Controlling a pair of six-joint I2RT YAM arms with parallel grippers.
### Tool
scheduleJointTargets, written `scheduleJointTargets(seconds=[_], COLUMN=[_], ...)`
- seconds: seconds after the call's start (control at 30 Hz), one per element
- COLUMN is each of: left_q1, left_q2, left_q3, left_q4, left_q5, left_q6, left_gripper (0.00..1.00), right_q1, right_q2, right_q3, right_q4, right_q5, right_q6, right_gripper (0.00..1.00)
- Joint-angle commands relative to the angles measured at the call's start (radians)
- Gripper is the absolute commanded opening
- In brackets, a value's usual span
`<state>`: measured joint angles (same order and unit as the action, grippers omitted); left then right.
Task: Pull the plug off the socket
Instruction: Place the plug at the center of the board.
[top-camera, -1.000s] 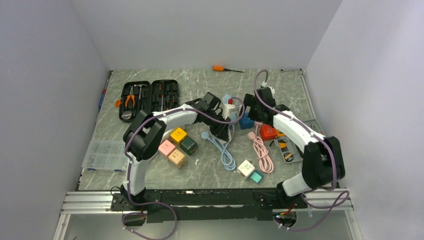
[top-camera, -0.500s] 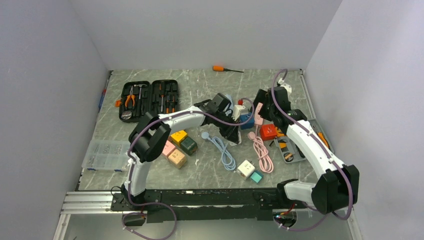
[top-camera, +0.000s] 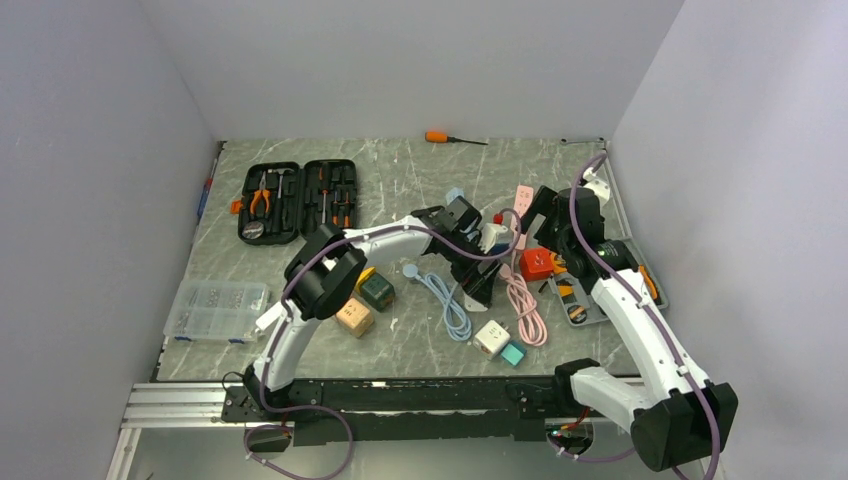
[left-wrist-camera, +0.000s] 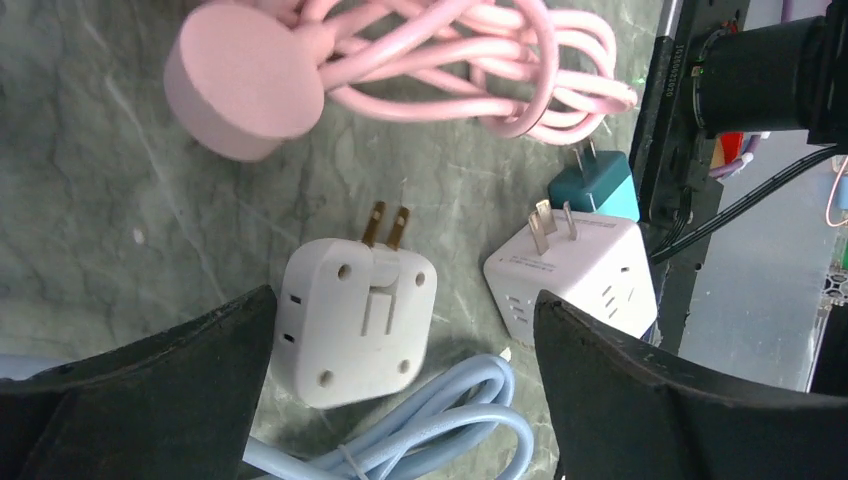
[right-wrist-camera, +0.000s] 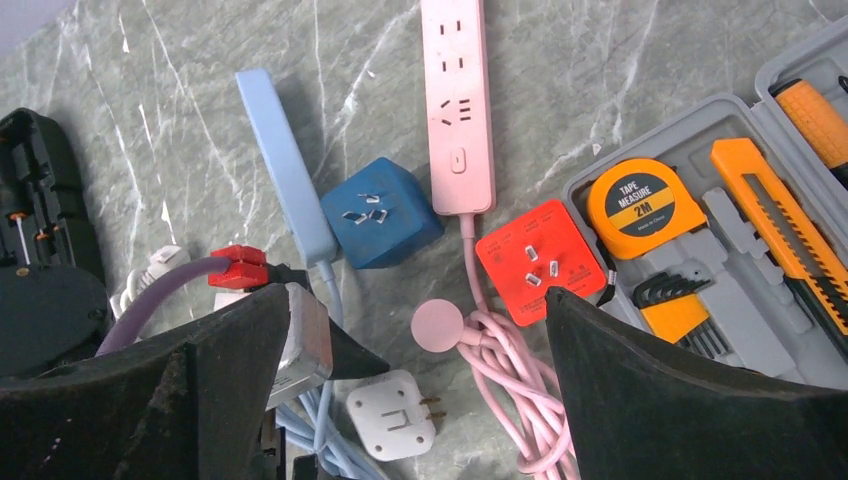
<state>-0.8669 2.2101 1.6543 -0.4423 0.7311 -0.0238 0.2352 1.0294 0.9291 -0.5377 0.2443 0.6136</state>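
The white square plug (left-wrist-camera: 355, 320) lies free on the marble table, its two brass prongs bare; it also shows as plug (right-wrist-camera: 392, 413) in the right wrist view. My left gripper (left-wrist-camera: 405, 310) hangs open just over it, the plug close to the left finger (left-wrist-camera: 150, 380). The pink power strip (right-wrist-camera: 457, 100) lies flat farther back with its sockets empty, also seen from above as strip (top-camera: 522, 194). My right gripper (right-wrist-camera: 418, 300) is open and empty, high over the pink cable coil (right-wrist-camera: 510, 380). From above, the left gripper (top-camera: 483, 275) hides part of the plug.
A light-blue strip (right-wrist-camera: 285, 165), blue cube (right-wrist-camera: 380, 212) and red adapter (right-wrist-camera: 540, 260) crowd the pink strip. A grey tool tray (right-wrist-camera: 720, 230) lies right. White cube socket (left-wrist-camera: 580, 270) and teal plug (left-wrist-camera: 593, 185) sit nearby. Black tool case (top-camera: 297, 198) and parts box (top-camera: 213, 310) stand left.
My left gripper has moved right and toward the front, opened, and let the white plug drop on the table. The right arm has drawn back to the right, leaving the pink strip lying flat.
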Motion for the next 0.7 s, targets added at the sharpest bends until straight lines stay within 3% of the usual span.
scheduleJointTargets(seconds=[0.0, 0.13, 0.27, 0.5, 0.6, 0.67], left_q1=[-0.016, 0.019, 0.127, 0.422, 0.555, 0.658], left_q2=[0.028, -0.078, -0.238, -0.564, -0.708, -0.771], left_q3=[0.102, 0.131, 0.104, -0.052, -0.146, -0.202], left_q4=[-0.168, -0.301, -0.413, -0.516, -0.486, -0.497], left_q5=[0.027, 0.018, 0.056, 0.051, 0.062, 0.158], left_q6=[0.129, 0.243, 0.301, 0.439, 0.419, 0.444], left_gripper=[0.99, 0.99, 0.99, 0.99, 0.99, 0.99], right_q1=[0.0, -0.001, 0.001, 0.022, 0.086, 0.16], right_q2=[-0.029, -0.041, -0.043, -0.033, -0.018, 0.014], right_q3=[0.009, 0.008, 0.005, -0.006, 0.021, 0.056], right_q4=[0.0, 0.015, 0.027, 0.064, 0.077, 0.078], right_q5=[-0.011, -0.021, -0.04, -0.072, -0.047, -0.007], right_q6=[0.004, -0.011, -0.022, -0.036, -0.052, -0.067], right_gripper=[1.0, 1.0, 1.0, 1.0, 1.0, 1.0])
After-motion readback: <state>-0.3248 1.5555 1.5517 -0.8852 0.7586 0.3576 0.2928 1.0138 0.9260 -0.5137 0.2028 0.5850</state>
